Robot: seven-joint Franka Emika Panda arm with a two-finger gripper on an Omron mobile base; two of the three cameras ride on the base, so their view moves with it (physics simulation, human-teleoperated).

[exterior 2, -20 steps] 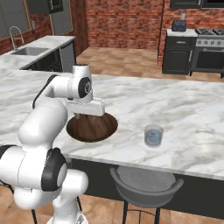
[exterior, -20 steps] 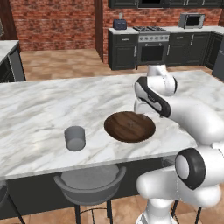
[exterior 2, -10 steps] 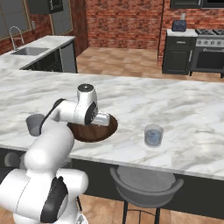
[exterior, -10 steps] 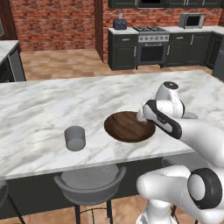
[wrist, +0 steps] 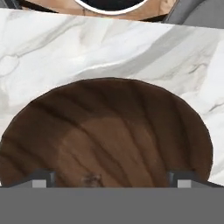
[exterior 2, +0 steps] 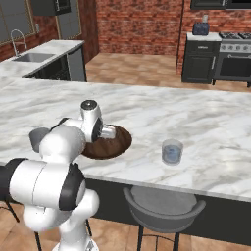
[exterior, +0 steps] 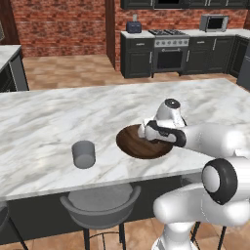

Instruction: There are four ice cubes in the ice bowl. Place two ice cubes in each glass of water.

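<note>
Because the ice cubes must come out first, the gripper [exterior: 142, 131] hangs low over the wooden ice bowl [exterior: 132, 145] mid-worktop [exterior: 44, 122], jaws spread wide and empty. One tumbler [exterior: 84, 154] stands left, another tumbler [exterior 2: 172, 151] right, well apart.

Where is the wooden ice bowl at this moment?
The ice bowl sits on the marble counter near its front edge, between the two glasses, under the open hand.

Dark brown grained ice bowl [wrist: 109, 131], grey-veined white marble counter [exterior: 58, 112]
</note>
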